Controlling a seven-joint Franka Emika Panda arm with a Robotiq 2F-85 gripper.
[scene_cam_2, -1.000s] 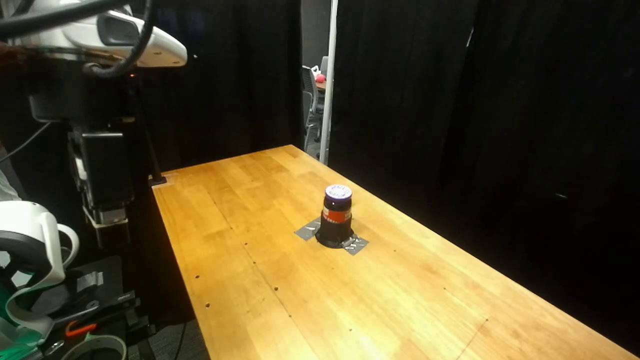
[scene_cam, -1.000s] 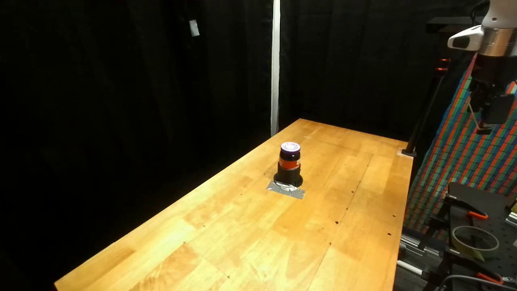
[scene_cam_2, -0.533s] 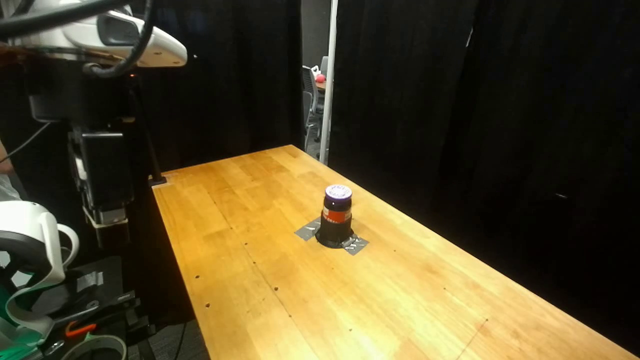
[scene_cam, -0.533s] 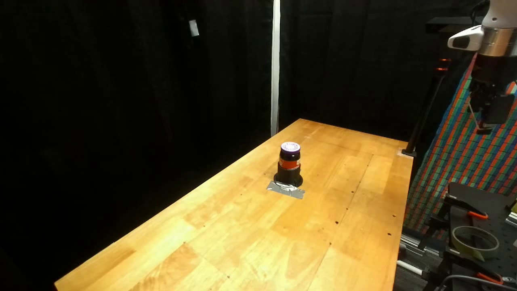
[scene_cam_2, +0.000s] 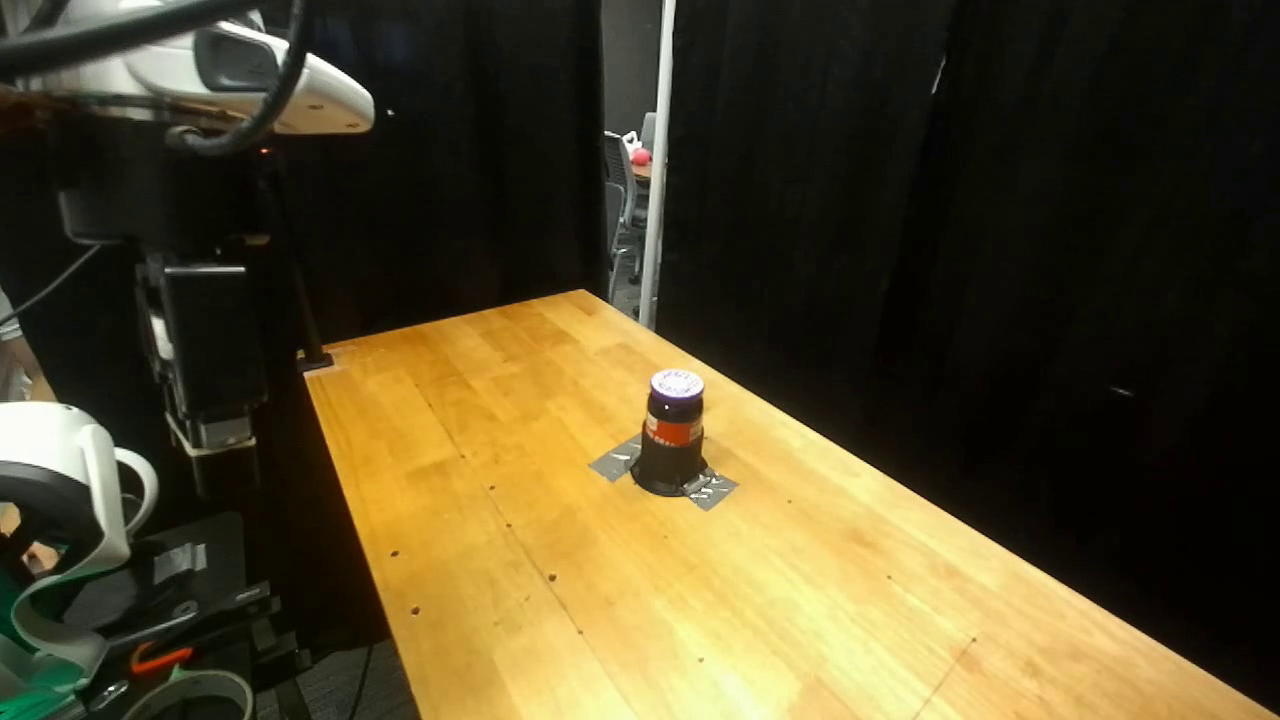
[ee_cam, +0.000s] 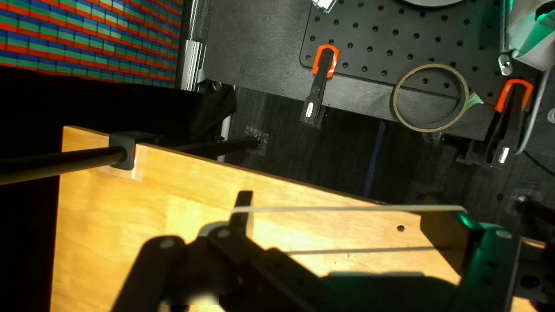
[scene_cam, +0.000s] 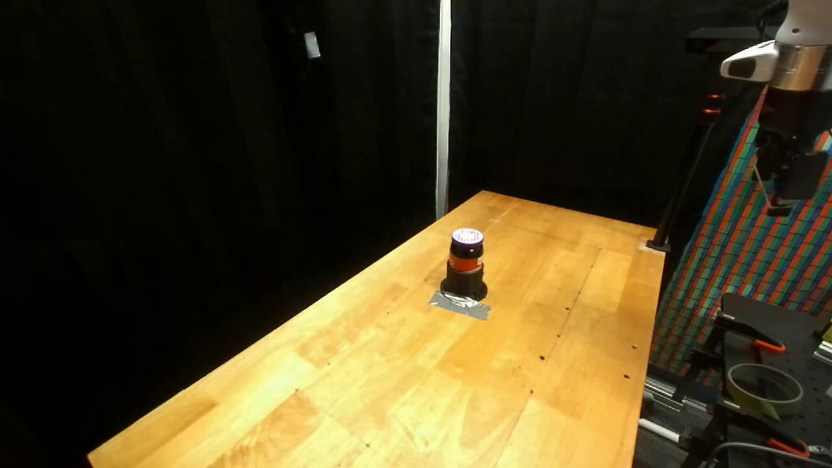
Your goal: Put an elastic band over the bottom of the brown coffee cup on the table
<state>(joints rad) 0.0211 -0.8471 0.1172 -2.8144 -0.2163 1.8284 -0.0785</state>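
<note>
Lettering on brown coffee cup (scene_cam_2: 673, 430) is too small to read. Table (scene_cam_2: 740, 570) is cut off by bottom edge in both exterior views. Gripper (ee_cam: 342, 223) is cut off by wrist view's bottom edge.

In the wrist view I see a tape roll (ee_cam: 427, 129) lying across the edge of a perforated board (ee_cam: 403, 45), between two orange-tipped clamps (ee_cam: 319, 82), and a multicoloured sheet (ee_cam: 91, 41). Both exterior views give me a white pole (scene_cam: 443, 110) beside black curtains (scene_cam: 195, 162).
</note>
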